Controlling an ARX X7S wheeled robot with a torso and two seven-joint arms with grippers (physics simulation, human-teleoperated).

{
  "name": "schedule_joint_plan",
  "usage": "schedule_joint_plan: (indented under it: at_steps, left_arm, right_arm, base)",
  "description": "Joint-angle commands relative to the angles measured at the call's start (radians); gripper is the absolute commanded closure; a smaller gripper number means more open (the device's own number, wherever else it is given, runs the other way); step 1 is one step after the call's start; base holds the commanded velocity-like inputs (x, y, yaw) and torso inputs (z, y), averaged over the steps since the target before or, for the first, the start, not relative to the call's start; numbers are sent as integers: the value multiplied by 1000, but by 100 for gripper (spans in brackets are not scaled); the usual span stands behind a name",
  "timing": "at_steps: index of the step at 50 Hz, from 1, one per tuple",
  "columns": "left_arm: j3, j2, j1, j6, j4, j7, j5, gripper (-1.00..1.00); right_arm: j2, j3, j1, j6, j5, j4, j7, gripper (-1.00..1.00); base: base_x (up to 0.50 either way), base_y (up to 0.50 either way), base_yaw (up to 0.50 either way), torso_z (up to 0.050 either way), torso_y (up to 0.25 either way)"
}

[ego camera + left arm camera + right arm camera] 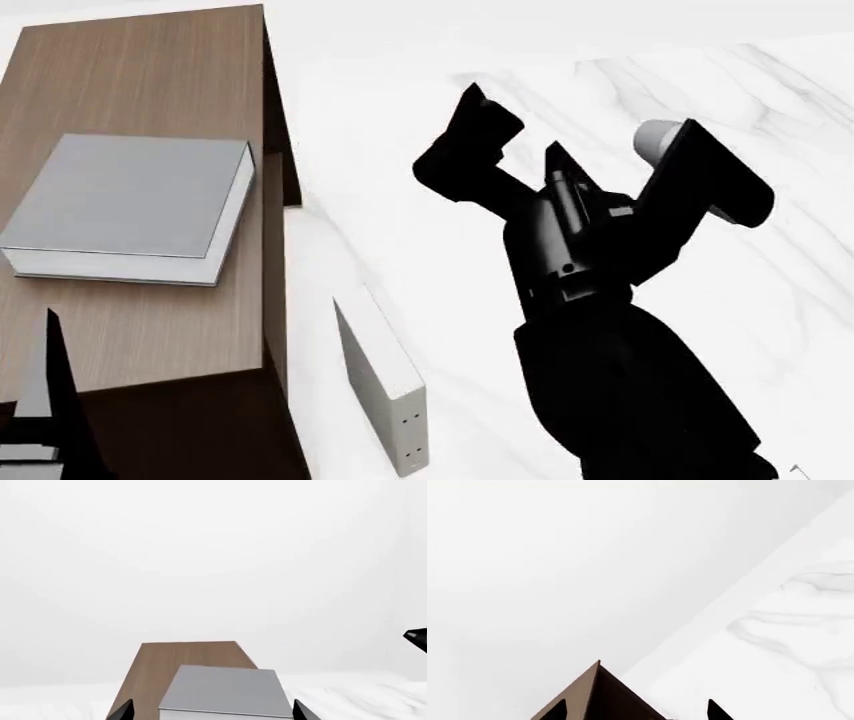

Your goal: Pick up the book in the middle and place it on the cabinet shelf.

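Book point(127, 195) lies flat on cabinet shelf point(147, 70); left claw point(212, 711) and right claw point(637, 710) both spread, empty.

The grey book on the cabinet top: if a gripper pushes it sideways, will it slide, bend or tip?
The book looks thick and hardcover, so probably stiff. It lies flat on the cabinet, so tipping seems unlikely; it would likely slide. Its right edge lies close to the cabinet's edge, so a push that way might drop it.
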Motion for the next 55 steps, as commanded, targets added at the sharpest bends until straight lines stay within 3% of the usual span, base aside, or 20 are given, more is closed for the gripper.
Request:
schedule_joint_plan:
  at_steps: [1, 8, 25, 41, 55]
  left_arm:
    - [-48, 13, -51, 21, -70, 7, -51, -100]
    - [-43, 22, -344, -114, -175, 39, -112, -100]
    - [23, 90, -831, -284, -363, 113, -141, -100]
    - [48, 142, -1035, -291, -494, 153, -113, -100]
    - [52, 153, -1103, -313, -494, 153, -120, -100]
  right_arm:
    - [136, -11, -4, -57, -155, -119, 97, -100]
    - [183, 1, 72, -4, -165, -147, 150, -100]
    - [205, 22, 335, 189, -164, -184, 214, -100]
    - [205, 24, 499, 306, -207, -180, 255, -100]
    - [191, 34, 537, 326, -212, -178, 259, -100]
  base:
    - [0, 0, 0, 0, 0]
    - [0, 0, 0, 0, 0]
    - [0, 0, 0, 0, 0]
    - [0, 0, 0, 0, 0]
    - [0, 0, 0, 0, 0]
